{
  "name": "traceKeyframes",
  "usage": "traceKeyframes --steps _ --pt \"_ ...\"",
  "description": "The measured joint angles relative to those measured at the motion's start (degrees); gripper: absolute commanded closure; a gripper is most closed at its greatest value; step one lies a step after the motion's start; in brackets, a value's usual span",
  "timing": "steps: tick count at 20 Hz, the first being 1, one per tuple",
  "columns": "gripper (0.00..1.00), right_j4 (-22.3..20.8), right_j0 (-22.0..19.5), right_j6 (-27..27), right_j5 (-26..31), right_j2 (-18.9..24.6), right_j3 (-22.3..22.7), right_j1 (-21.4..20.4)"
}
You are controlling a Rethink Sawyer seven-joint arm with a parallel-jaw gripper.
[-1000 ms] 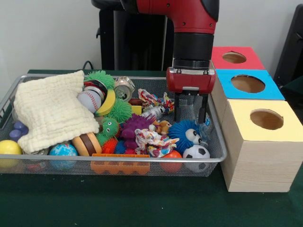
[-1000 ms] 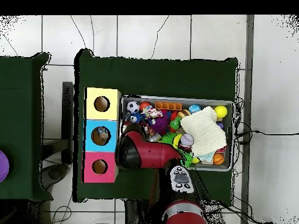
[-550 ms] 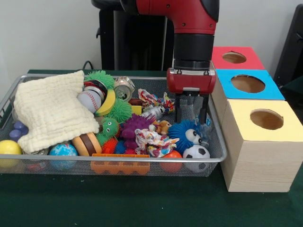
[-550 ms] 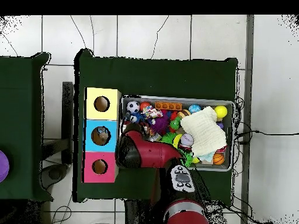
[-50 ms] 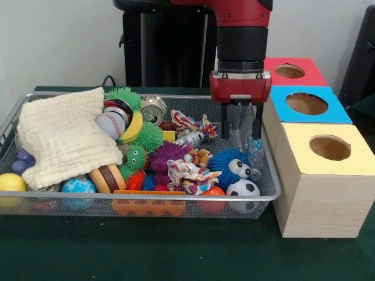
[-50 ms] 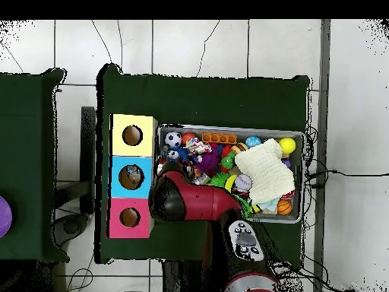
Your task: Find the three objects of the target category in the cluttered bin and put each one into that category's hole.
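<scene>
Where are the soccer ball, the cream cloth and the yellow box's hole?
soccer ball (image 5: 242, 188), front view, its white face.
cream cloth (image 5: 61, 137), front view, middle of the fabric.
yellow box's hole (image 5: 330, 147), front view, the opening's centre.

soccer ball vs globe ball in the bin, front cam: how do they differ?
The soccer ball is white with black patches; the globe ball is blue with green patches. The soccer ball sits at the bin's right end by the boxes, the globe ball toward the left, under the cloth's edge. Both rest against the near wall.
</scene>
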Motion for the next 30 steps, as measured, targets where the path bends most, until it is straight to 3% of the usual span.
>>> traceKeyframes --steps 6,14,30 --pt "0.00 -0.01 0.01 0.00 4.63 1.24 0.66 -2.59" --pt "0.00 -0.02 0.01 0.00 5.46 2.19 0.70 -3.60" --pt "0.00 0.01 1.06 0.00 4.39 1.50 0.69 0.36"
